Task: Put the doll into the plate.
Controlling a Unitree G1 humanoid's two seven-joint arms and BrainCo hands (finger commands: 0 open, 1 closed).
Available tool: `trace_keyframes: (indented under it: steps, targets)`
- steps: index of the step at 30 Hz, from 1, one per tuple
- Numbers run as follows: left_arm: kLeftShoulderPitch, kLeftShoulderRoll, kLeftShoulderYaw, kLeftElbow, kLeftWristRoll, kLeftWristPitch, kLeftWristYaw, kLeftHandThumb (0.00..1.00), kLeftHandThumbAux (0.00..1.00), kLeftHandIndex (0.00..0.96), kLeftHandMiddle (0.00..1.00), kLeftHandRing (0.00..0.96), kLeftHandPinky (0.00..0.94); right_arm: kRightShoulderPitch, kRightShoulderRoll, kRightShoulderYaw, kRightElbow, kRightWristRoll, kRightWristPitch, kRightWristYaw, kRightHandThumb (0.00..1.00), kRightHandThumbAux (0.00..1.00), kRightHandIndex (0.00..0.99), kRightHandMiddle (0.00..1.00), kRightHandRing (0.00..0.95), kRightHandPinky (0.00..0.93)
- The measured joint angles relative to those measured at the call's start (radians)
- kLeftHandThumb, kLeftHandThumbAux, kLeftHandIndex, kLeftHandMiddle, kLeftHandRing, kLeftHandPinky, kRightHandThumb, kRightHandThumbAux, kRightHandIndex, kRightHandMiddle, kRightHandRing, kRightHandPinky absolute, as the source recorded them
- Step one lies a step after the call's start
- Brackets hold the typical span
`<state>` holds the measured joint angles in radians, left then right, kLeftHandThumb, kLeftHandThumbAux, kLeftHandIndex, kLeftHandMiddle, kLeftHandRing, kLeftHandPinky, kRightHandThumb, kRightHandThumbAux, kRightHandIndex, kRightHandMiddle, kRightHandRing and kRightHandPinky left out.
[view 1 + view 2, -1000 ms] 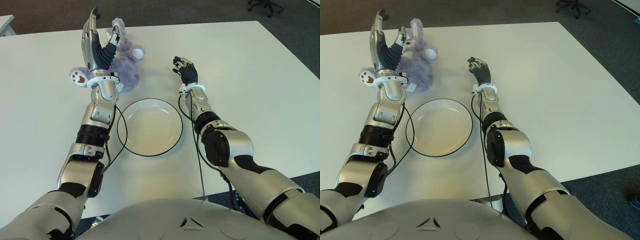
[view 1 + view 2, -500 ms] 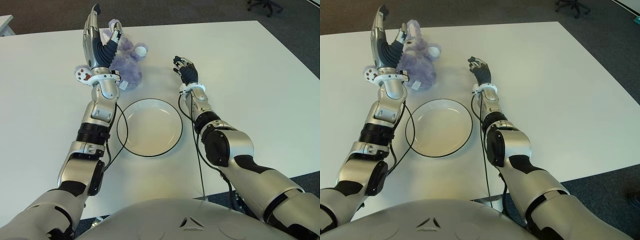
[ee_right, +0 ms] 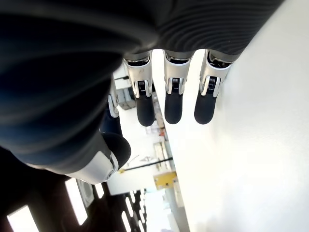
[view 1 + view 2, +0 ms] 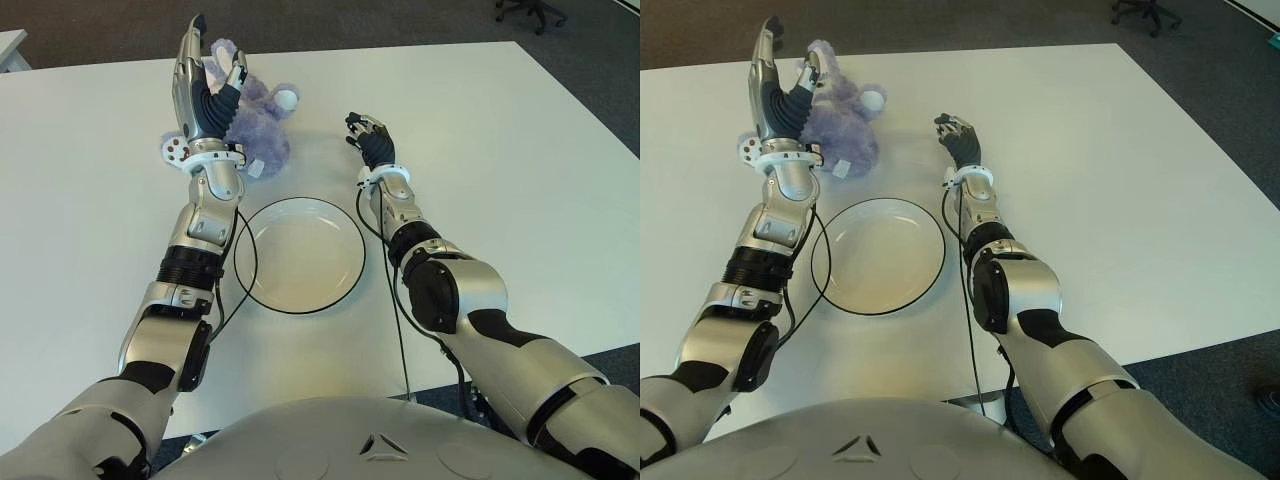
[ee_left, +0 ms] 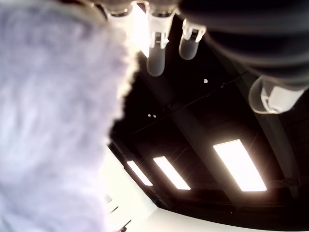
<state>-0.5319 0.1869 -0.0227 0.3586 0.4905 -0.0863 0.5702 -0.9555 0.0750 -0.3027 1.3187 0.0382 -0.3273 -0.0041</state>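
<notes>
A purple plush doll (image 4: pixel 258 128) with white paws is at the far left of the white table (image 4: pixel 500 150), pressed against the palm of my raised left hand (image 4: pixel 212 72). The fingers point up while the thumb stands apart by the doll's head; its fur (image 5: pixel 48 121) fills the side of the left wrist view. The white plate (image 4: pixel 300 255) with a dark rim lies bare nearer me, below the doll and right of my left forearm. My right hand (image 4: pixel 368 135) shows open over the table, right of the doll and beyond the plate.
A black cable (image 4: pixel 247 270) loops from my left forearm along the plate's left rim. Another cable (image 4: pixel 398 310) runs down beside my right arm. Dark floor lies past the table's far edge, with an office chair (image 4: pixel 530 10) at the back right.
My left hand has shifted a little to the right and the doll has moved with it, its head tipping more to the left. The right hand has stayed put.
</notes>
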Motion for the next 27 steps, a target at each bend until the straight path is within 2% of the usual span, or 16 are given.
trace_keyframes:
  steps: [6, 13, 27]
  targets:
    - [-0.002, -0.029, -0.001, 0.002, -0.005, 0.038, -0.006, 0.405, 0.276, 0.022, 0.135, 0.111, 0.079, 0.0, 0.0, -0.021, -0.001, 0.015, 0.0, 0.001, 0.708, 0.723, 0.409, 0.152, 0.111, 0.143]
    - [-0.005, -0.057, -0.008, 0.009, -0.02, 0.062, -0.028, 0.404, 0.278, 0.03, 0.137, 0.106, 0.06, -0.006, -0.006, -0.013, -0.001, 0.004, 0.015, 0.001, 0.708, 0.725, 0.409, 0.152, 0.111, 0.135]
    - [-0.063, -0.06, -0.034, 0.234, -0.053, -0.111, -0.016, 0.366, 0.383, 0.028, 0.126, 0.123, 0.114, -0.006, 0.001, -0.028, -0.003, 0.019, 0.012, 0.009, 0.71, 0.722, 0.411, 0.157, 0.123, 0.17]
